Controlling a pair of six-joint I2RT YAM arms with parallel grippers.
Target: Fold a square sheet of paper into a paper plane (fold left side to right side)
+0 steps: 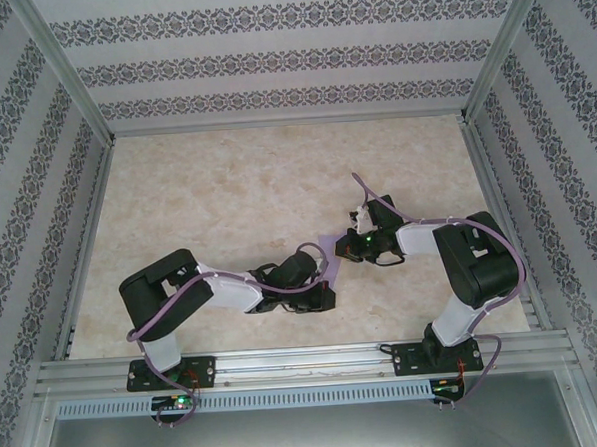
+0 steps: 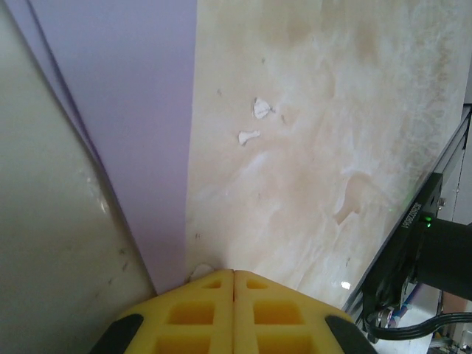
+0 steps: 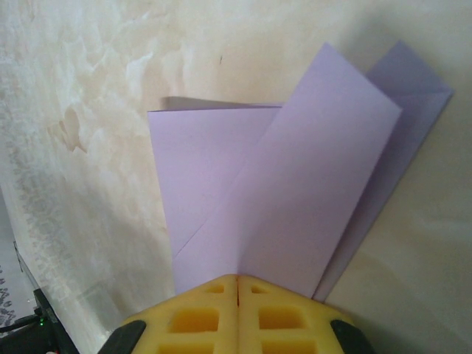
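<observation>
The lavender sheet of paper (image 3: 295, 199) lies partly folded on the marble table, with overlapping flaps and a diagonal crease. My right gripper (image 3: 237, 277) is shut, its yellow fingertips pressing down on the middle flap. In the left wrist view the paper (image 2: 140, 110) is a long strip narrowing to a point just left of my left gripper (image 2: 234, 271), which is shut with nothing seen between its pads. From above, both grippers meet at mid-table over the paper (image 1: 331, 260): the left gripper (image 1: 326, 275) from the left, the right gripper (image 1: 346, 249) from the right.
The marble tabletop (image 1: 227, 187) stretches wide behind the arms, bounded by aluminium rails and patterned walls. Small white chipped spots (image 2: 262, 108) mark the surface near the paper. The right arm's black body with a green light (image 2: 435, 247) stands close to my left gripper.
</observation>
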